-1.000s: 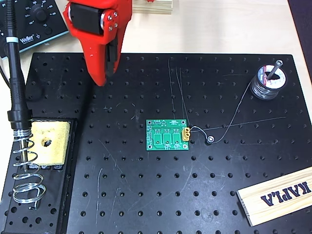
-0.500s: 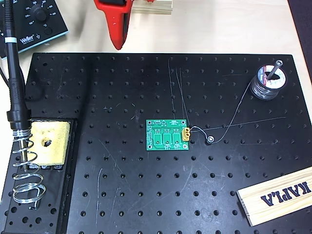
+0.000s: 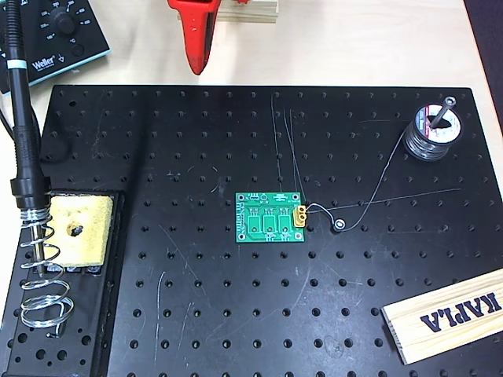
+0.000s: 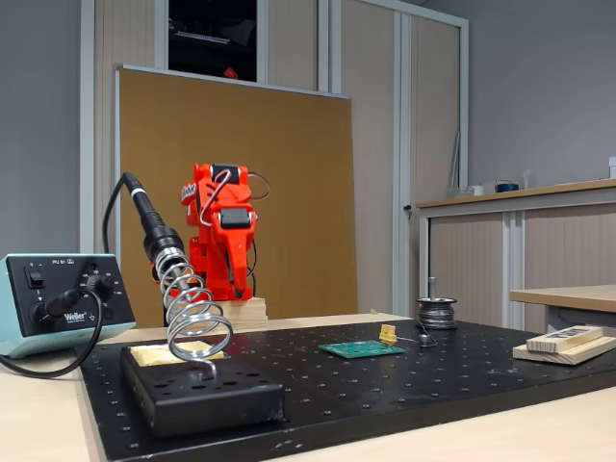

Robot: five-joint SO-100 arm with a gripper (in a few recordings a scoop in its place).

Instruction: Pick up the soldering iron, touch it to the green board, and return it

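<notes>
Overhead view: the long black pen-like soldering iron [image 3: 22, 133] sits in its silver coil holder [image 3: 41, 275] at the left edge. The small square green circuit board [image 3: 270, 218] lies mid-frame on the black perforated plate [image 3: 236, 314]. The red gripper [image 3: 196, 69] pokes in top centre, fingers pressed together.

Fixed view: the gripper [image 4: 234, 289] hangs folded behind the iron [image 4: 154, 231], left of centre, well apart from the board [image 4: 361, 348].

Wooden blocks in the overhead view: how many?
2. A KAPLA plank lies across the black perforated plate's lower-right corner; another wooden block sits at the top edge, partly cut off behind the red gripper.
</notes>
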